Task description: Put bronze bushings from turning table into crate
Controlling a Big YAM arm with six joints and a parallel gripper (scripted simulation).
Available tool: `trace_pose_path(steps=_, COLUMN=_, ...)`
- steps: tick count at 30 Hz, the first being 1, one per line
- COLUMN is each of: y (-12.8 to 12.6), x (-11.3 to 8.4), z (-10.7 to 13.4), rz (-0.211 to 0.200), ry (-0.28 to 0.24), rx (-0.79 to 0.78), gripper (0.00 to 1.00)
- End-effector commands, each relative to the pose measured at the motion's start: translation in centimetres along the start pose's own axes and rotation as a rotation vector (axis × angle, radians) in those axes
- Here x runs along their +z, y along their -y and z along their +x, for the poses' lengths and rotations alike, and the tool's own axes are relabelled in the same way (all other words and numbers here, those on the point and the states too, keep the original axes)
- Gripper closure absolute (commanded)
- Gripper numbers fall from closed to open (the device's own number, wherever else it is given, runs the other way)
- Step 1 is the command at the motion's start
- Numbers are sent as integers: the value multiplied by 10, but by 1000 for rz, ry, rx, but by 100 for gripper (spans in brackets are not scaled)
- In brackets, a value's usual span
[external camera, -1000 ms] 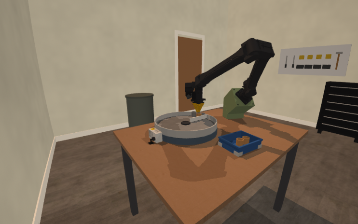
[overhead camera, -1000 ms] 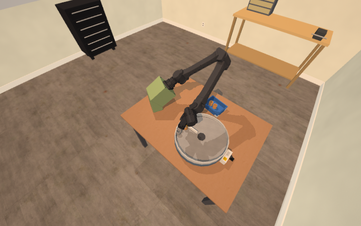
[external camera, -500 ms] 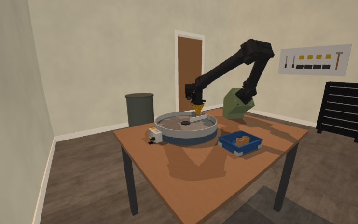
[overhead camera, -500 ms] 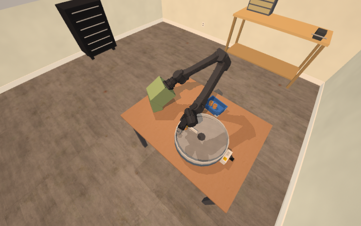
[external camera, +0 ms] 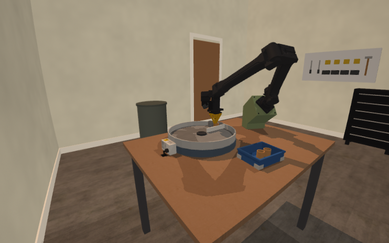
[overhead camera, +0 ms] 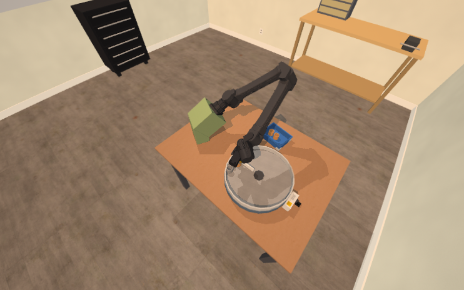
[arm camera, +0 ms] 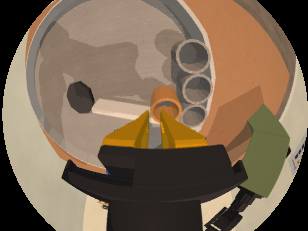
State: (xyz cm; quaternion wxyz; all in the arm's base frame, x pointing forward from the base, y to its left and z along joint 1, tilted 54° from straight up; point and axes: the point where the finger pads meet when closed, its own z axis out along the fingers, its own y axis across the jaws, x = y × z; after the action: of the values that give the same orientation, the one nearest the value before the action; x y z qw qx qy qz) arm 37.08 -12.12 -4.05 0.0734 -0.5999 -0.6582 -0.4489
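Wrist view, and we see the gripper (overhead camera: pixel 234 165) (external camera: pixel 215 123) (arm camera: pixel 155 114) nearly closed, a slim gap between its tips, nothing visibly clasped. Right at them stands one bronze bushing (arm camera: pixel 165 94) on the turning table (overhead camera: pixel 273 191) (external camera: pixel 202 145) (arm camera: pixel 120 69) (tight quarters, folks!), beside three steel bushings (arm camera: pixel 183 88) lining the rim. Farther off, we spot two more bronze ones inside the blue crate (overhead camera: pixel 285 142) (external camera: pixel 271 161).
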Motion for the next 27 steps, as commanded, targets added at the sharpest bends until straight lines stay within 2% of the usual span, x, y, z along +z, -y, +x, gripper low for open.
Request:
trace_pose_path(steps=1, y=-10, x=-7, z=-9, rz=-22, ry=23, rx=-17, gripper=86)
trace_pose_path(steps=27, y=-14, x=-5, z=-9, rz=-20, ry=22, rx=-25, gripper=86)
